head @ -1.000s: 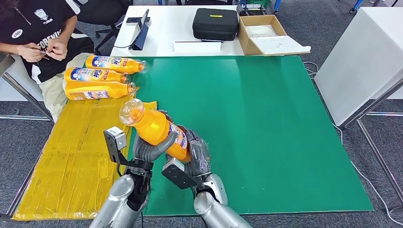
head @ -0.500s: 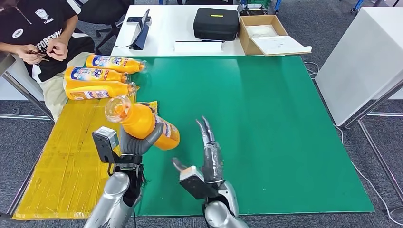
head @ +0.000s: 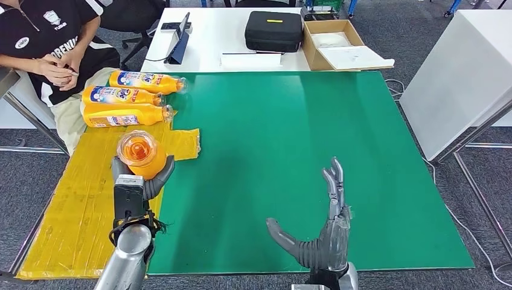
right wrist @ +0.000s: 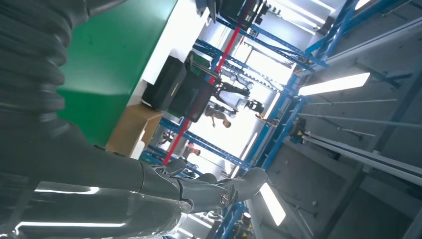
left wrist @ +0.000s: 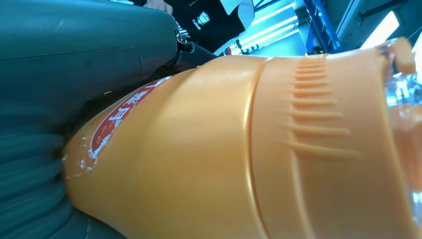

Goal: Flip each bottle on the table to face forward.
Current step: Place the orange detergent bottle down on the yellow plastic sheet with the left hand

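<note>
Orange bottle point(head: 140, 154) is held in the left hand point(head: 140, 177), fingers wrapped round the body, over the yellow-taped strip point(head: 78, 205) at the counter's left side. Long axis is pointed roughly up at the head camera: the clear cap end is seen face-on, the body foreshortened below it. In the left wrist view the bottle point(left wrist: 239, 149) is pressed against the hand, with part of a red label showing; which face counts as front cannot be told from that.

Right hand point(head: 323, 232) is held upright near the front edge of the green counter point(head: 314, 133), fingers spread, nothing in it, well apart from the bottle. Left hand is the nearer one for any set-down.

Three more bottles point(head: 124, 96) are laid side by side at the far left corner, labels up, caps toward the green mat.

Judgement: set-down is expected beside those three, long axis to be tipped back to horizontal first.

Hidden: the bottle's base and the left fingers behind it. A seated person point(head: 48, 42) is cropped at the top left.
</note>
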Motion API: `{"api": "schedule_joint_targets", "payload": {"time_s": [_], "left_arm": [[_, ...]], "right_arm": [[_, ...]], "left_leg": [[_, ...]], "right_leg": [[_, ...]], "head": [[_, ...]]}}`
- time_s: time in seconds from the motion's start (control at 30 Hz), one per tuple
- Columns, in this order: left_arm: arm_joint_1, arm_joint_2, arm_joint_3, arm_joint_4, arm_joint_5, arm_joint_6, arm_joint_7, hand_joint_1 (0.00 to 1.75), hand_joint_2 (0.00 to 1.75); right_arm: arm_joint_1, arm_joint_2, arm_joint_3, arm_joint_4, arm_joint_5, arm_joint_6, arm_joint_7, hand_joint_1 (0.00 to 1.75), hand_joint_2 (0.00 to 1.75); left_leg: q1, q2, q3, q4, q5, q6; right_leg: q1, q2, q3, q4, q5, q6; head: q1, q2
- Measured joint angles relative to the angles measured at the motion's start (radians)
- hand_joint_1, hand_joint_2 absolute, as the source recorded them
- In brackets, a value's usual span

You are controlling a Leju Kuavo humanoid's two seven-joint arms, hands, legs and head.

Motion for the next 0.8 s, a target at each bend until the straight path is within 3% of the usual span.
{"api": "schedule_joint_targets", "payload": {"time_s": [0.2, 0.27, 0.33, 0.47, 0.53, 0.6, 0.67, 0.7, 0.73, 0.8], "left_arm": [[0.002, 0.001, 0.004, -0.001, -0.010, 0.009, 0.002, 1.75, 1.75], [0.004, 0.001, 0.006, -0.001, -0.086, 0.059, 0.016, 1.75, 1.75], [0.007, 0.000, 0.023, -0.001, -0.286, 0.137, 0.042, 1.75, 1.75], [0.010, -0.027, 0.171, -0.008, -0.932, 0.193, 0.109, 1.75, 1.75], [0.011, -0.016, 0.220, -0.009, -1.130, 0.194, 0.251, 1.75, 1.75], [0.006, 0.047, 0.185, 0.011, -1.207, 0.195, 0.530, 1.75, 1.75], [-0.020, 0.143, 0.070, 0.073, -1.226, 0.195, 0.843, 1.75, 1.75], [-0.039, 0.185, -0.006, 0.119, -1.229, 0.194, 0.959, 1.75, 1.75], [-0.058, 0.220, -0.088, 0.173, -1.231, 0.194, 1.033, 1.75, 1.75], [-0.084, 0.263, -0.237, 0.284, -1.234, 0.193, 1.085, 1.75, 1.75]], "right_arm": [[0.007, -0.016, 0.000, -0.026, 0.000, -0.002, -0.001, 0.00, 1.75], [0.012, -0.021, 0.000, -0.032, 0.002, -0.013, -0.003, 0.00, 1.75], [0.026, -0.030, 0.000, -0.044, 0.006, -0.028, -0.008, 0.00, 1.75], [0.065, -0.051, -0.004, -0.082, 0.010, -0.037, -0.015, 0.00, 1.75], [0.078, -0.059, -0.009, -0.097, 0.006, -0.037, -0.015, 0.00, 1.75], [0.086, -0.067, -0.013, -0.103, -0.007, -0.037, -0.016, 0.00, 1.75], [0.089, -0.075, -0.015, -0.104, -0.024, -0.037, -0.019, 0.00, 1.75], [0.089, -0.078, -0.015, -0.104, -0.030, -0.037, -0.021, 0.00, 1.75], [0.088, -0.080, -0.016, -0.104, -0.035, -0.037, -0.025, 0.00, 1.75], [0.088, -0.083, -0.016, -0.104, -0.041, -0.036, -0.030, 0.00, 1.75]], "left_leg": [[0.000, 0.000, 0.000, 0.000, 0.000, 0.000], [0.000, 0.000, 0.000, 0.000, 0.000, 0.000], [0.000, 0.000, 0.000, 0.000, 0.000, 0.000], [0.000, 0.001, -0.001, 0.000, 0.000, 0.000], [0.000, 0.002, 0.000, 0.000, -0.001, 0.000], [0.000, 0.003, 0.001, 0.000, -0.001, 0.000], [0.000, 0.003, 0.001, 0.000, 0.000, -0.001], [0.001, 0.001, 0.001, 0.000, 0.000, -0.001], [0.001, -0.001, 0.001, 0.000, 0.000, -0.001], [0.002, -0.002, 0.001, -0.001, 0.001, -0.001]], "right_leg": [[0.000, 0.000, 0.000, 0.000, 0.000, 0.000], [0.000, 0.000, 0.000, 0.000, 0.000, 0.000], [0.000, 0.000, 0.000, 0.000, 0.000, 0.000], [0.000, 0.001, 0.000, 0.000, 0.000, 0.000], [0.000, 0.002, -0.001, 0.000, 0.000, 0.000], [-0.001, 0.003, -0.003, 0.000, 0.000, 0.000], [-0.001, 0.003, -0.005, -0.001, 0.000, -0.001], [-0.002, 0.001, -0.004, -0.001, 0.000, -0.001], [-0.002, -0.001, -0.003, 0.000, -0.001, -0.001], [-0.001, -0.002, 0.000, 0.000, -0.001, -0.001]], "head": [[0.000, 0.000], [0.000, 0.000], [0.000, 0.000], [0.000, 0.000], [0.000, 0.000], [0.000, 0.000], [-0.001, 0.000], [-0.001, 0.000], [-0.001, 0.000], [0.000, 0.000]]}}
